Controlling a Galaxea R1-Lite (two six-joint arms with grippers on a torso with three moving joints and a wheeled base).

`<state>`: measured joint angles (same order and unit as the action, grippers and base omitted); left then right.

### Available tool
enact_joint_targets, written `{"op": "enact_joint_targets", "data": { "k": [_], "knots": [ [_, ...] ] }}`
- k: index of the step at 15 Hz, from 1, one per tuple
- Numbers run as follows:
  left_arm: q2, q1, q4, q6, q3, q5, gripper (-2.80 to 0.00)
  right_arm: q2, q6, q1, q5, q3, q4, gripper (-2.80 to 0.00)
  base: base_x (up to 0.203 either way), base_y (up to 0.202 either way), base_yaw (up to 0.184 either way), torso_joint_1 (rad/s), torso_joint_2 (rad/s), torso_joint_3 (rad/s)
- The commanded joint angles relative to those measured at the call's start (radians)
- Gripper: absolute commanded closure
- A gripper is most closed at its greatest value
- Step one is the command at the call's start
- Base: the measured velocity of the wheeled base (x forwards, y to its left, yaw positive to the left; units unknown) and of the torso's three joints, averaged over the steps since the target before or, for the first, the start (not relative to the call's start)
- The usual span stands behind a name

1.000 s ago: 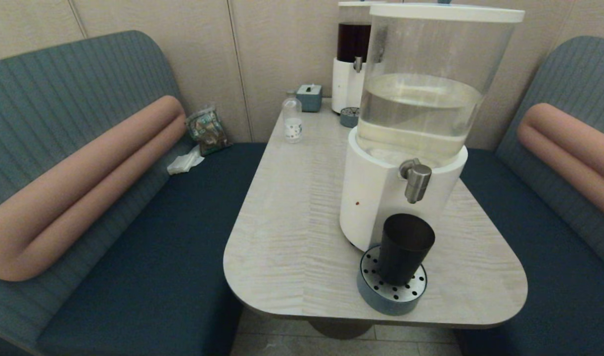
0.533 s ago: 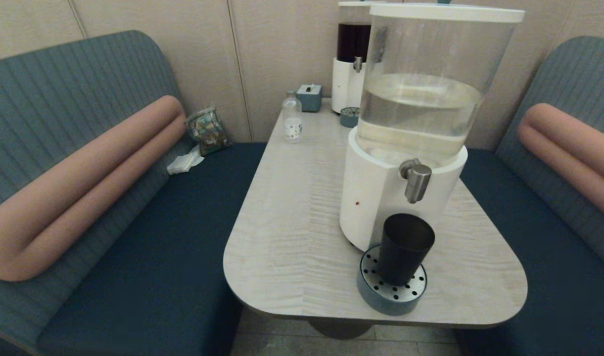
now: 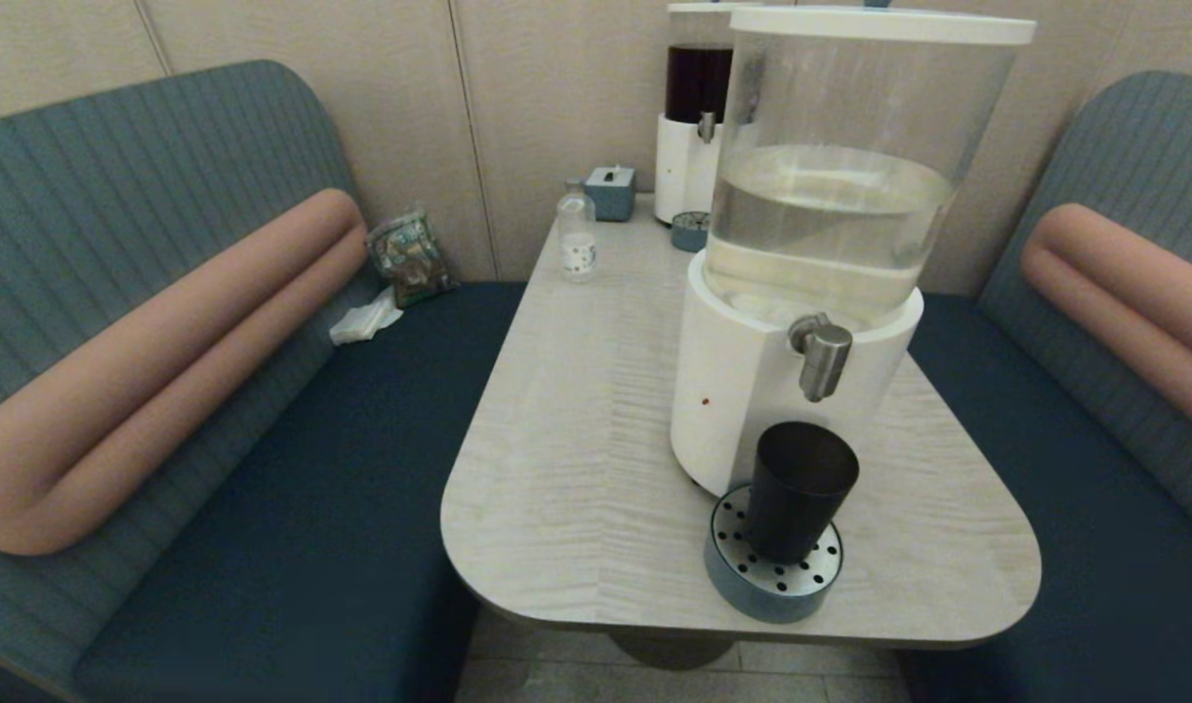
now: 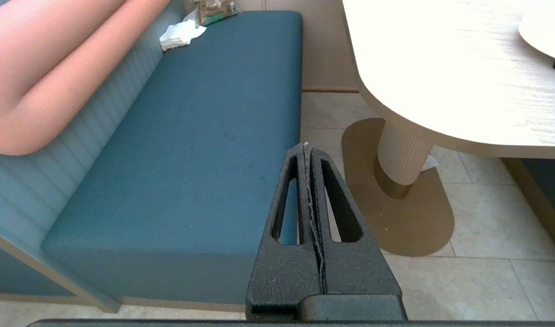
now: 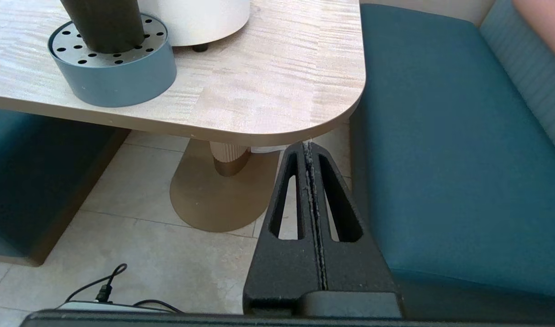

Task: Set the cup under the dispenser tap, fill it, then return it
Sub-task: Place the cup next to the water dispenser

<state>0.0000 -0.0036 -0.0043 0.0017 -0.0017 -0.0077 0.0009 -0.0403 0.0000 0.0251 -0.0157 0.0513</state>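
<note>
The black cup [image 3: 799, 488] stands upright on the round blue drip tray [image 3: 773, 571], right below the brushed-steel dispenser tap [image 3: 822, 356] of the large white-based dispenser [image 3: 752, 391] holding pale liquid. In the right wrist view the cup's lower part [image 5: 103, 22] shows on the drip tray [image 5: 116, 72]. My left gripper [image 4: 308, 150] hangs shut and empty below table height, over the floor beside the left bench. My right gripper [image 5: 308, 146] is shut and empty too, low by the table's near right corner. Neither arm shows in the head view.
A smaller dispenser with dark liquid [image 3: 691, 127], a small clear bottle [image 3: 577, 239], a blue box [image 3: 610, 192] and a second drip tray [image 3: 689, 231] stand at the table's far end. Benches flank the table [image 3: 576, 439]; a cable [image 5: 109, 290] lies on the floor.
</note>
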Motion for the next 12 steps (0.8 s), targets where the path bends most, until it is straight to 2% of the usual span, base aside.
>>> {"op": "enact_joint_targets", "data": {
  "k": [1, 10, 12],
  "knots": [
    [0.002, 0.001, 0.000, 0.000, 0.000, 0.000, 0.00, 0.002, -0.001, 0.000, -0.001, 0.000, 0.001, 0.00, 0.000, 0.000, 0.000, 0.000, 0.00, 0.000],
    [0.000, 0.001, 0.011, 0.032, -0.004, -0.016, 0.00, 0.002, -0.001, 0.000, -0.001, 0.000, 0.000, 0.00, 0.000, 0.000, 0.000, 0.000, 0.00, 0.000],
    [0.007, 0.001, 0.018, 0.028, -0.050, -0.028, 0.00, 0.002, -0.001, 0.000, 0.001, 0.000, -0.001, 0.00, 0.000, 0.000, 0.000, 0.000, 0.00, 0.000]
  ]
}}
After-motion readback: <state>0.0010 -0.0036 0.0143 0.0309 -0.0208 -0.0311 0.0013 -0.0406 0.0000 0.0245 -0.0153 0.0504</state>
